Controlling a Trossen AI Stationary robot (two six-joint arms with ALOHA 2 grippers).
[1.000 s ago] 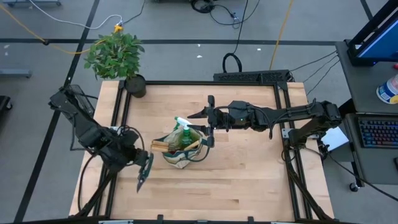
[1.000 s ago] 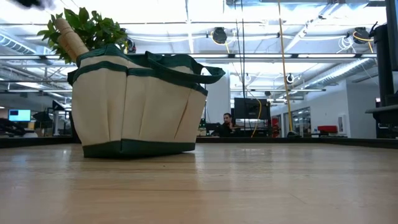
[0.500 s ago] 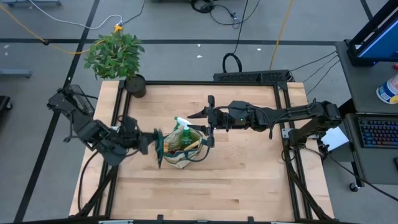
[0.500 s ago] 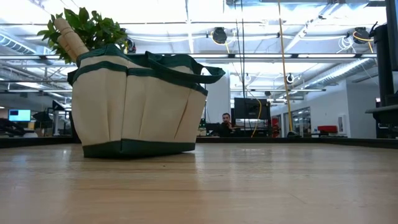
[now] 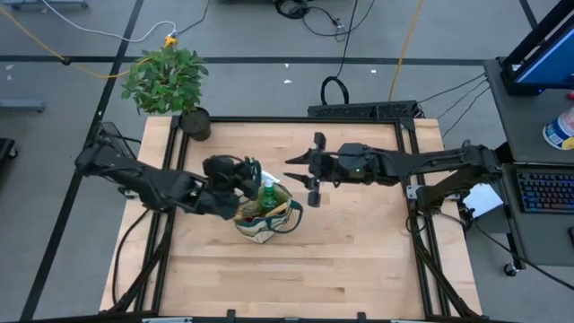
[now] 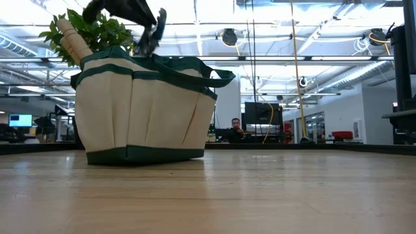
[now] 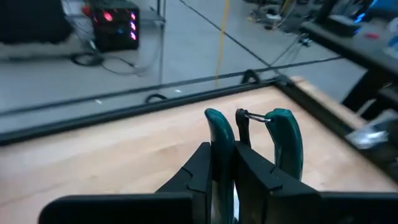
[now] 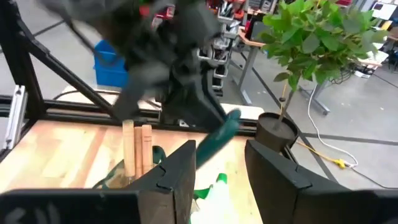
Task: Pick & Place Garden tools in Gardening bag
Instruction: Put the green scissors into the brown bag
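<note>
The beige gardening bag [image 5: 265, 221] with green trim [image 6: 143, 107] stands on the wooden table. A green spray bottle [image 5: 266, 192] and wooden tool handles [image 8: 137, 148] stick out of it. My left gripper [image 5: 242, 176] hovers over the bag's left rim, shut on teal-handled pruning shears [image 7: 249, 134]; in the low view the shears [image 6: 155, 31] hang just above the rim. My right gripper [image 5: 301, 170] stands open in the air to the right of the bag, holding nothing. My left gripper pinches one teal handle [image 7: 216, 138] of the pruning shears between its two fingers, which lie along it. The other handle [image 7: 283, 138] stands free beside one finger [image 7: 256, 175]. The gripper comes from the table's left, slanting a little down. The shears are lifted clear; their blades are hidden.
A potted green plant [image 5: 167, 79] in a black pot [image 5: 195, 123] stands at the table's far left corner. Bare wood lies in front of and to the right of the bag. A black frame [image 5: 359, 119] runs along the table's edges.
My left gripper has swung from the near left of the table up and toward the bag, turning from pointing down to nearly level and carrying the shears over the bag's left rim. My right gripper has drawn back a little toward the table's right edge.
</note>
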